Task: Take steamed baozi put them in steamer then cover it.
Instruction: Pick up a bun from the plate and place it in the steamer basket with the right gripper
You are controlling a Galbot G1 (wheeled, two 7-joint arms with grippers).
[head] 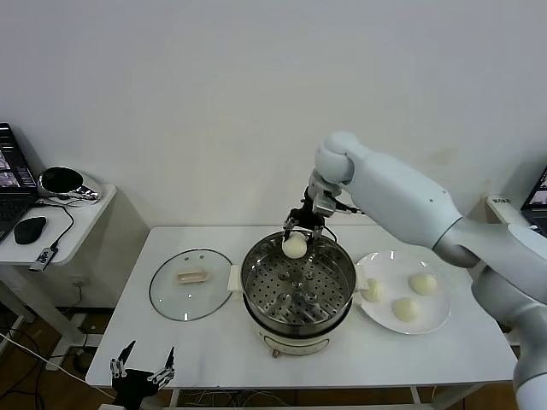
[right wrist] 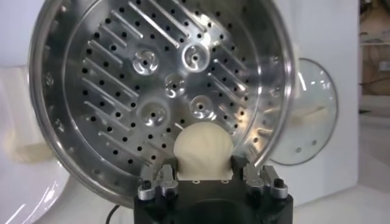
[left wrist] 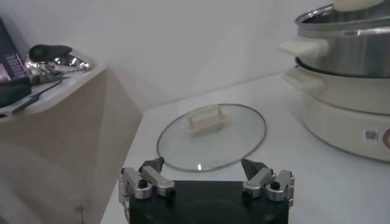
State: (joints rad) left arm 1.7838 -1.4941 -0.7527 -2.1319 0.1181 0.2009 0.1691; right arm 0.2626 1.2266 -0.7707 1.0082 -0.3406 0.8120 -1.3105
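My right gripper [head: 296,237] is shut on a creamy baozi [head: 294,247] and holds it over the far rim of the steel steamer [head: 256,301]. The wrist view shows the baozi [right wrist: 203,151] between the fingers above the empty perforated tray [right wrist: 159,91]. Three more baozi [head: 422,283] lie on the white plate [head: 440,315] right of the steamer. The glass cover [head: 190,284] with its cream handle lies flat on the table left of the steamer. My left gripper [head: 142,367] is open and empty, low at the table's front left edge, facing the cover [left wrist: 211,136].
A side table [head: 64,224] with a laptop, mouse and a shiny bowl stands at the far left. The steamer's cream base and side handle [left wrist: 300,47] show in the left wrist view. A white wall stands behind the table.
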